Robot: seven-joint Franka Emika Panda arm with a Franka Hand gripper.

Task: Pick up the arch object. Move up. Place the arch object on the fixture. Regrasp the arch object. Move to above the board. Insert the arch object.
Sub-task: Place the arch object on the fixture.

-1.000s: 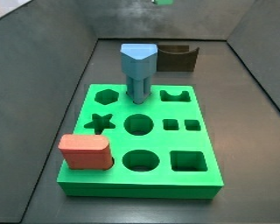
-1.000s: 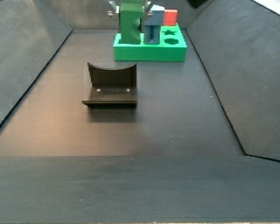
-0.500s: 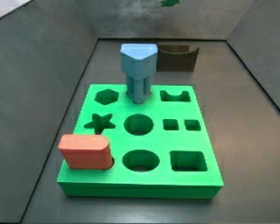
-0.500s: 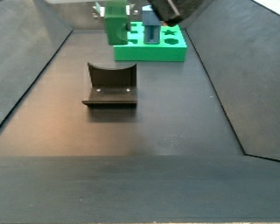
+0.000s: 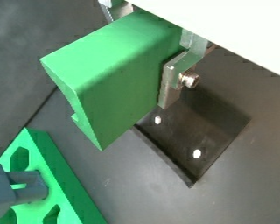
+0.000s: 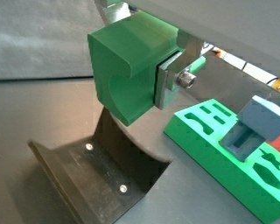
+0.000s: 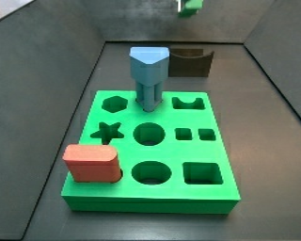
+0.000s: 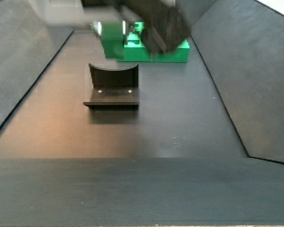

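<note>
My gripper (image 5: 122, 86) is shut on the arch object (image 5: 108, 74), a muted-green block with a curved notch. It shows in both wrist views, with a silver finger (image 6: 170, 80) pressed on its side; the far finger is hidden. The arch object (image 6: 129, 66) hangs above the dark fixture (image 6: 108, 171), apart from it. In a side view the fixture (image 8: 111, 86) stands in front of the bright green board (image 8: 145, 55), and the blurred arm crosses above it. In a side view only a green bit of the arch object (image 7: 188, 6) shows at the top edge.
The board (image 7: 153, 141) carries a tall blue peg (image 7: 147, 75) and a salmon-red block (image 7: 93, 162); its other cutouts are open. The fixture (image 7: 191, 62) stands behind the board. Dark sloped walls (image 7: 40, 104) close in the floor on both sides.
The gripper with the arch object has moved only a little, down and sideways, staying near the fixture. Board, peg and salmon block have not moved.
</note>
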